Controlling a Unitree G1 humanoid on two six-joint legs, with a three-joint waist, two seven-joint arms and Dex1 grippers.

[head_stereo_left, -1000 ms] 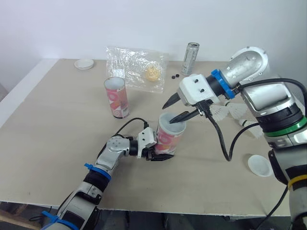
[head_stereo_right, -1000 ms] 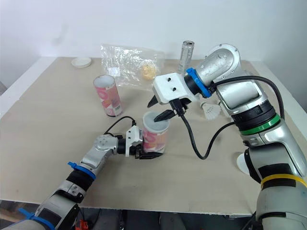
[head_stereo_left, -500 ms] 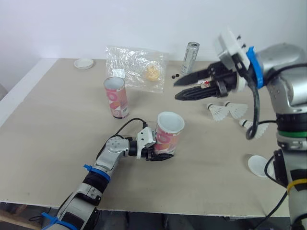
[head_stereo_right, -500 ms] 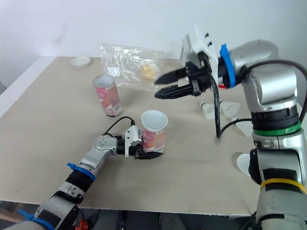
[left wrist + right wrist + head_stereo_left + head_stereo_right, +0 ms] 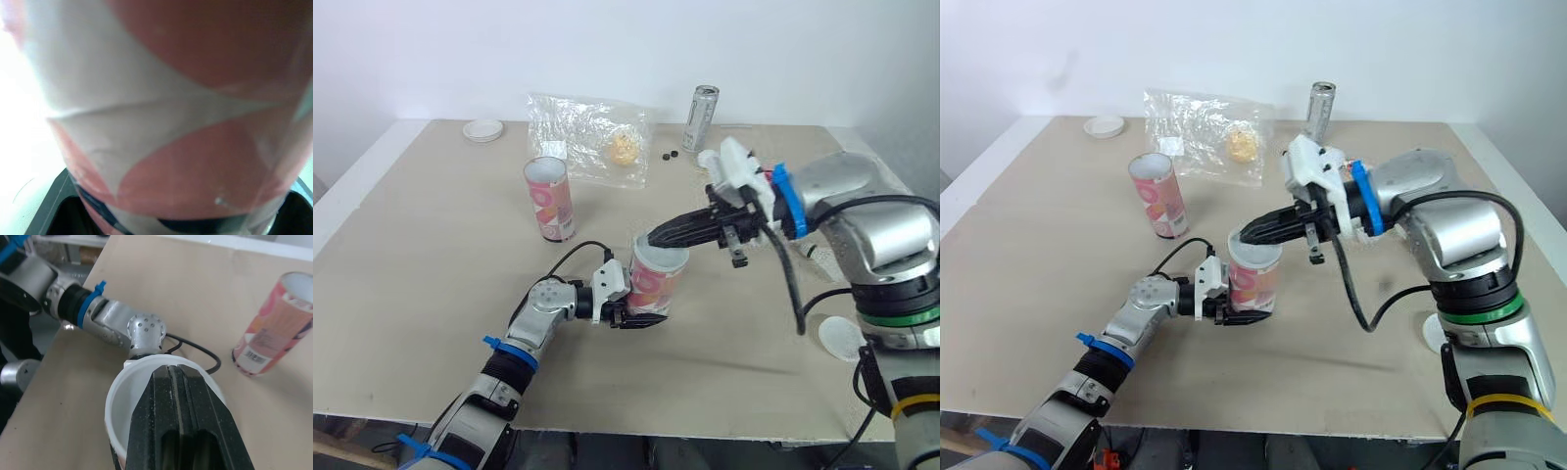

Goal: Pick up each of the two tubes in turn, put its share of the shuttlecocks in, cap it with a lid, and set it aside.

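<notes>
- Before you, the near tube [image 5: 657, 282] stands at the middle of the table [image 5: 411, 255].
- The second tube [image 5: 551, 199] stands behind it, leftward.
- The bag [image 5: 592, 137] lies behind that; the can [image 5: 702, 118] stands to its right.

A pale worktop [image 5: 421, 264] carries a crinkled clear bag [image 5: 578, 132] at its far side, with a yellowish lump [image 5: 625, 148] inside. A slim silver can [image 5: 702, 118] stands upright to the bag's right. Two small black bits [image 5: 673, 153] lie between them.
</notes>
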